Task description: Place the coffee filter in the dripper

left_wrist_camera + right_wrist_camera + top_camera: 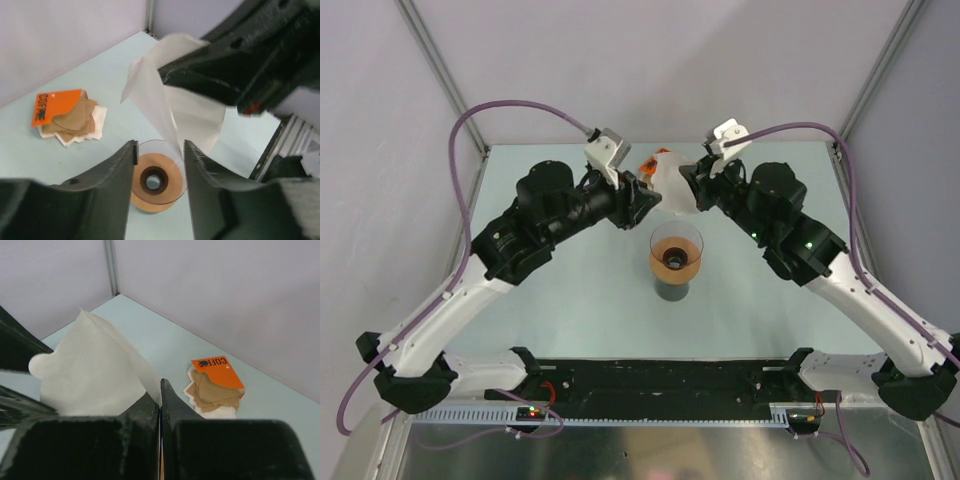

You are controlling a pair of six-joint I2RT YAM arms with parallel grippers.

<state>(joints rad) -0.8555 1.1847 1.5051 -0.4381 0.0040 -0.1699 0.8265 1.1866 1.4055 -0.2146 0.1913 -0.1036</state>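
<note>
The coffee filter (670,183) is hanging in the air between the two arms, over the far middle of the table (570,290), above and just behind the dripper (698,246). The right gripper (160,390) is pinching one edge of it, jaws pressed together on the paper. From that pinch the white sheet is fanning up and away, and from the left wrist camera its narrower end is pointing down toward the dripper's mouth.

The left gripper (160,147) is standing spread, its fingers (125,170) apart, with the filter's lower edge dipping into the gap; I can't tell whether paper is touching either finger.

The dripper is sitting upright on a dark cup (673,291), its clear wall hard to make out over the tan ring (162,195) showing through it.

Farther back an orange pack (218,371) is lying on brown papers (212,392). It is reading "COFFE", the rest being cut off. From overhead the filter is hiding most of that pack.
</note>
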